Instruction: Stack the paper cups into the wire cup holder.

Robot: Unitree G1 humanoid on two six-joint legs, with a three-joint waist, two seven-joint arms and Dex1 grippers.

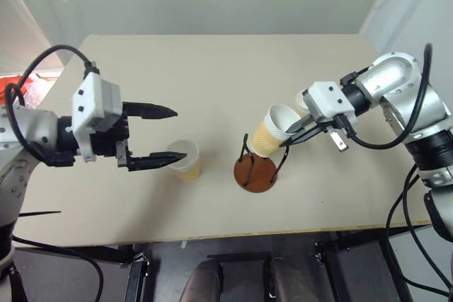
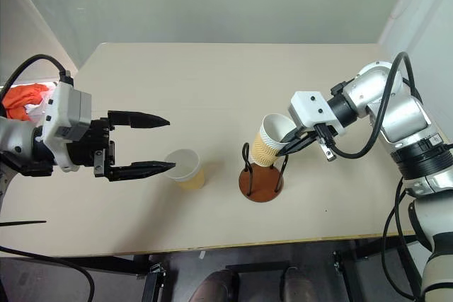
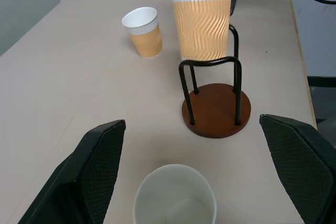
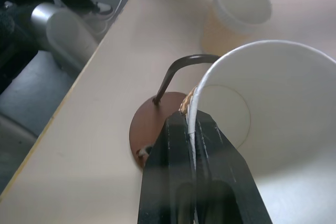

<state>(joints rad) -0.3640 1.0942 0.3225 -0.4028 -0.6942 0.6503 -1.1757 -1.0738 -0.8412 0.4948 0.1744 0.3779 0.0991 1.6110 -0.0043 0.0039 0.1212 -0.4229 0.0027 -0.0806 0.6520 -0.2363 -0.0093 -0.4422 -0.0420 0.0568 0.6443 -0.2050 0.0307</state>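
Observation:
My right gripper (image 1: pixel 290 136) is shut on the rim of a tan paper cup (image 1: pixel 272 131). That cup hangs tilted, its bottom at the top of the black wire loops of the wire cup holder (image 1: pixel 255 175), which stands on a round reddish-brown base. In the right wrist view the fingers (image 4: pixel 173 150) pinch the cup wall. A second cup (image 1: pixel 185 159) stands upright on the table, just past the lower fingertip of my open left gripper (image 1: pixel 178 134), which holds nothing. A third cup (image 3: pixel 143 31) stands upright farther back, beside the right gripper.
The beige table (image 1: pixel 212 68) has bare room behind and between the arms. Its front edge (image 1: pixel 233 235) runs close below the holder. A red-orange thing (image 2: pixel 25 97) lies off the table's left side. Black cables loop off both arms.

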